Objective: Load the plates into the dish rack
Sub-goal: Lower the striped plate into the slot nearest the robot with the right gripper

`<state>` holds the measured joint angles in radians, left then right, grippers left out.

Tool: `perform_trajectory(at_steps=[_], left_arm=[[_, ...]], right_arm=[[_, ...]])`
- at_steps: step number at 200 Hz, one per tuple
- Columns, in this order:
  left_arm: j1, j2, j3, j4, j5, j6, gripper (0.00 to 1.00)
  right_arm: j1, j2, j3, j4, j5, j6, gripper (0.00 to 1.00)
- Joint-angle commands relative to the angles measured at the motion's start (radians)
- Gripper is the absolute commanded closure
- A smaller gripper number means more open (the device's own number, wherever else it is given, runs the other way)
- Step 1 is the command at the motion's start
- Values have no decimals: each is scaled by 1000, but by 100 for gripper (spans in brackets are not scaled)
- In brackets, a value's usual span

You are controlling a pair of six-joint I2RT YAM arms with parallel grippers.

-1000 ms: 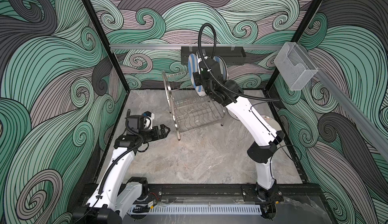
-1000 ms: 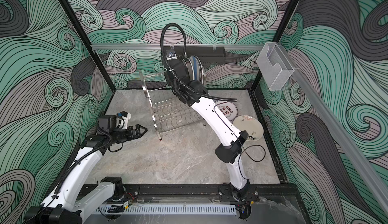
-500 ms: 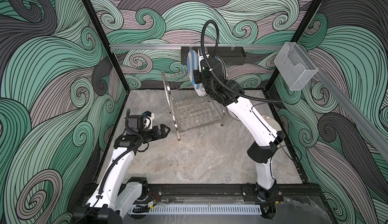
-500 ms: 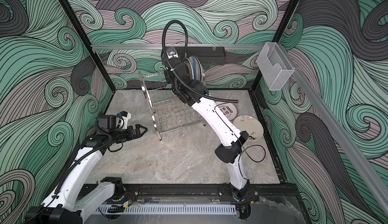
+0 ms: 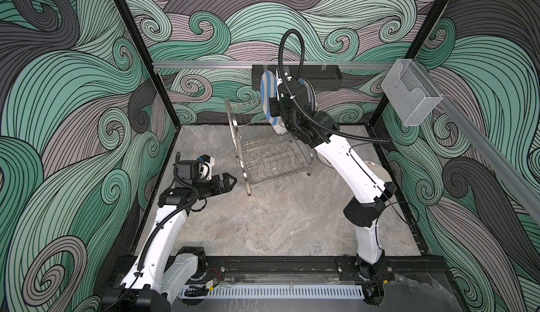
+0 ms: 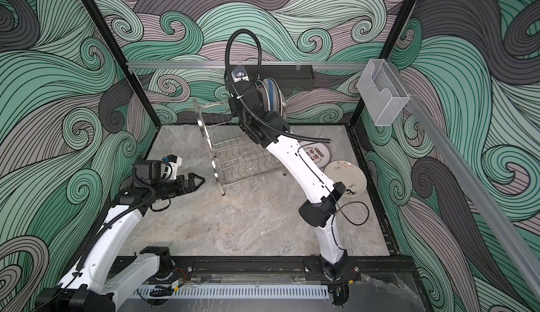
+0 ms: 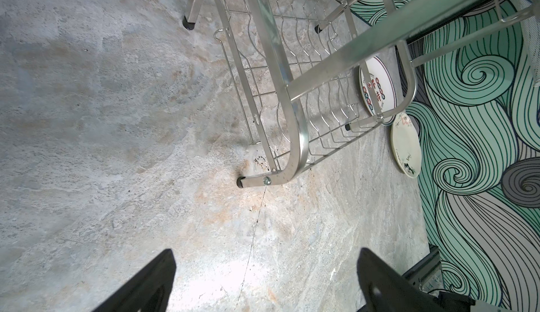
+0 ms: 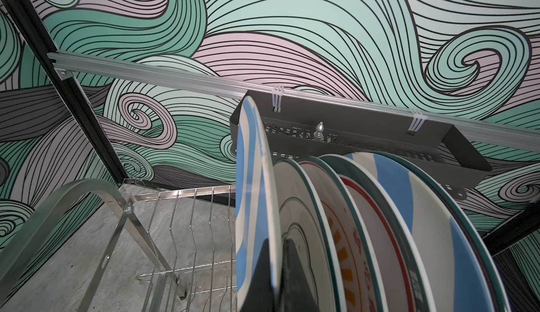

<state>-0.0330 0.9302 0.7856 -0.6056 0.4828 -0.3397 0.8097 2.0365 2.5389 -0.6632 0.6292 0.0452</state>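
The dish rack [image 5: 273, 161] stood toward the back of the table [image 5: 277, 222], and its lower tier was bare. A row of plates [image 8: 380, 222] stood on edge in its upper tier. Just beside that row, above the upper tier, a striped plate [image 8: 254, 193] in blue and white hung upright, with the right gripper [image 8: 276, 266] clamped on its front rim. Two more lay flat on the table beside the rack, on the right arm's side: a plate with red and black characters [image 6: 315, 155] and a cream plate [image 6: 346, 177]. The left gripper [image 5: 228, 182] hung near the rack's front leg with its jaws apart and nothing between them. These plates looked stiff, glazed and slick, fairly heavy and likely to chip. The rim seemed the only place to pinch, though a plate held there could swing or slip. The flat ones would probably be hard to get a finger under. No brand showed. The characters, the cream plate's small scribbles, and some lettering on a racked plate were all too small to read.
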Motion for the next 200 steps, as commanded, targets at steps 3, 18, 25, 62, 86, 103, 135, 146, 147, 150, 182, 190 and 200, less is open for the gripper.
perform_trajectory(at_steps=[3,18,25,62,86,103,135,146,147,150,182,190,200], left_arm=[[8,-1,14,10,16,20,1],[8,-1,14,10,15,21,2],[8,0,14,10,16,20,1],[8,2,14,12,17,20,1],[10,5,14,12,20,22,1],[10,3,15,12,20,22,1],[11,5,15,14,22,22,1],[12,6,14,14,23,23,1],[12,6,14,14,23,23,1],[12,7,15,13,23,23,1],[13,8,14,15,28,24,1],[13,7,14,15,29,24,1],[14,9,13,16,30,25,2]], right_arm=[[3,6,1,22,9,22,100],[3,8,-3,20,14,21,100],[3,8,-8,20,16,18,100],[3,-7,-53,21,20,28,100],[2,-14,-72,20,23,28,100],[2,-22,-83,20,21,25,100],[3,-43,-108,22,-4,27,100],[3,-51,-118,26,-8,19,97],[3,-52,-119,27,-8,18,97],[3,-54,-121,29,-8,18,96],[3,-69,-131,36,-6,-4,91],[3,-74,-136,35,-9,-4,89],[3,-80,-142,36,-12,-7,86]])
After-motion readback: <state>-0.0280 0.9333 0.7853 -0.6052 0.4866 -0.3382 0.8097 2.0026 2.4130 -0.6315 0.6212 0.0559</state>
